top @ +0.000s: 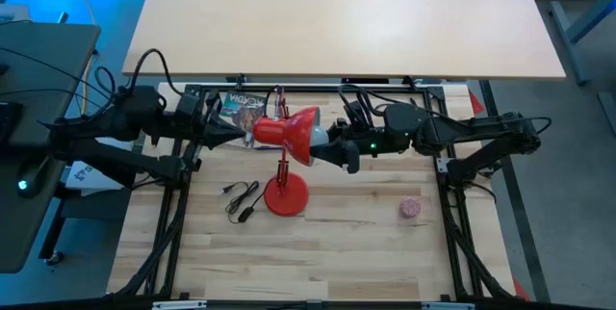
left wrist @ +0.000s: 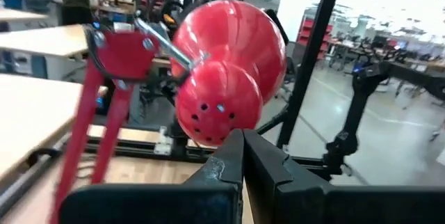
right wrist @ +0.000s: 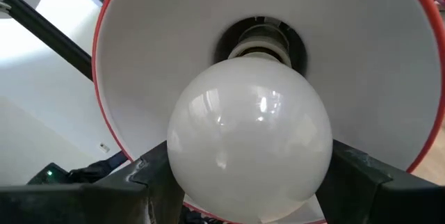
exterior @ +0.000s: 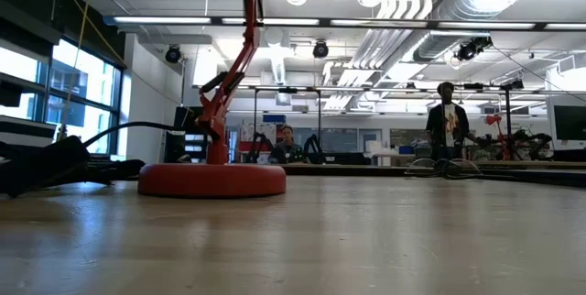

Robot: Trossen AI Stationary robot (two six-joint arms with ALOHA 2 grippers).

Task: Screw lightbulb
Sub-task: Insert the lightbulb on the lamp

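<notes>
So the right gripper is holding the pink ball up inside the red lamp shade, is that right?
Not the pink ball: that lies on the table. The right wrist view shows the right gripper holding the white lightbulb inside the red lamp shade.

Landmark: counter
Pink ball: lay on the counter's right part
Black cable: lay coiled near its left side
Person: stood beyond its far edge
</notes>
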